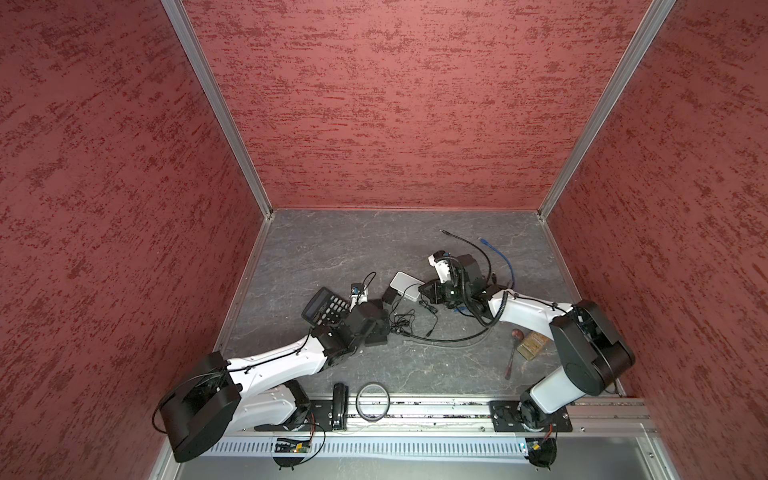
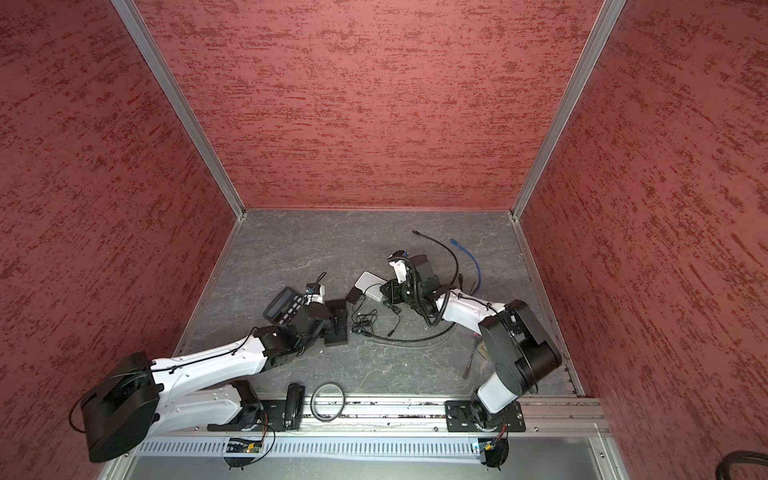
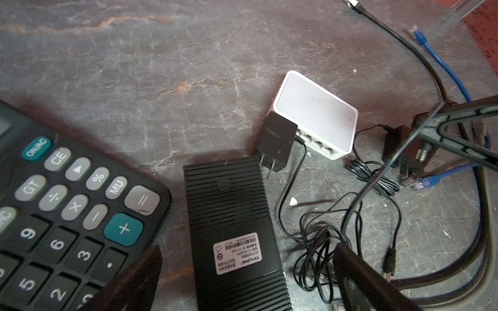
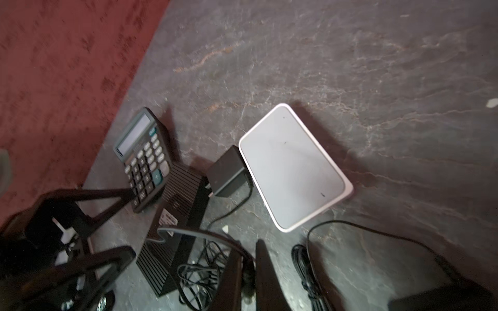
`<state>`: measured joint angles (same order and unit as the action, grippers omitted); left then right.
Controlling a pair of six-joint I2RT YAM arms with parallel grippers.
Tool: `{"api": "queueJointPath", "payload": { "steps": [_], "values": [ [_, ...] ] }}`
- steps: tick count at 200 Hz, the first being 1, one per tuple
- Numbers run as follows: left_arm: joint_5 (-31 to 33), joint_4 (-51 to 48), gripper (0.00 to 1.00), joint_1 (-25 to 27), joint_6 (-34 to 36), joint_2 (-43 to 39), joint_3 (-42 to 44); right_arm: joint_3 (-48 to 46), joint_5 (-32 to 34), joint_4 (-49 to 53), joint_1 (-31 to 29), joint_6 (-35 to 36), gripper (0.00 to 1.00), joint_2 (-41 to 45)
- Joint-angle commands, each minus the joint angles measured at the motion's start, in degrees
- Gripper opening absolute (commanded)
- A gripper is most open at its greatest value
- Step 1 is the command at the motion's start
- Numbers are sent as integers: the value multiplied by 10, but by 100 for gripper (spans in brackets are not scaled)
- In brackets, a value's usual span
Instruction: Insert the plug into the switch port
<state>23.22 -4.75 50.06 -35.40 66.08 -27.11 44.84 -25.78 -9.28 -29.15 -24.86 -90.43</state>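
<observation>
Left tool [image 3: 248,249] spread wide over black box [image 3: 231,215], right tool [image 4: 250,247] pinched shut by white switch [image 4: 293,167] edge, bench [image 4: 350,67] open beyond.

Calculator [image 1: 326,308], black stapler [image 1: 340,405], grey ring [image 1: 373,384], brown block [image 1: 528,345]

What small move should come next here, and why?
Probably ease the open left gripper forward to brace the white switch: its ports face that gripper, a black adapter sits against one end of them, and the shut right gripper hangs beside the blue plug. What it grips, I cannot tell.
</observation>
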Motion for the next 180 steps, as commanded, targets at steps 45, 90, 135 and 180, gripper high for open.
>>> {"api": "queueJointPath", "payload": {
  "steps": [45, 90, 135, 180],
  "values": [
    [-32, 32, 100, 24, 68, 6, -33, -2, 22, -39, 1, -85, 12, 25],
    [-18, 72, 94, 78, 142, 24, -68, 28, 33, 47, 1, -42, 12, 33],
    [-133, 48, 89, 3, 124, 45, -117, 44, 36, 116, 1, 8, 13, 54],
    [-143, -26, 88, -10, 148, 68, -175, 38, 41, 128, 1, 28, 14, 68]
  ]
}}
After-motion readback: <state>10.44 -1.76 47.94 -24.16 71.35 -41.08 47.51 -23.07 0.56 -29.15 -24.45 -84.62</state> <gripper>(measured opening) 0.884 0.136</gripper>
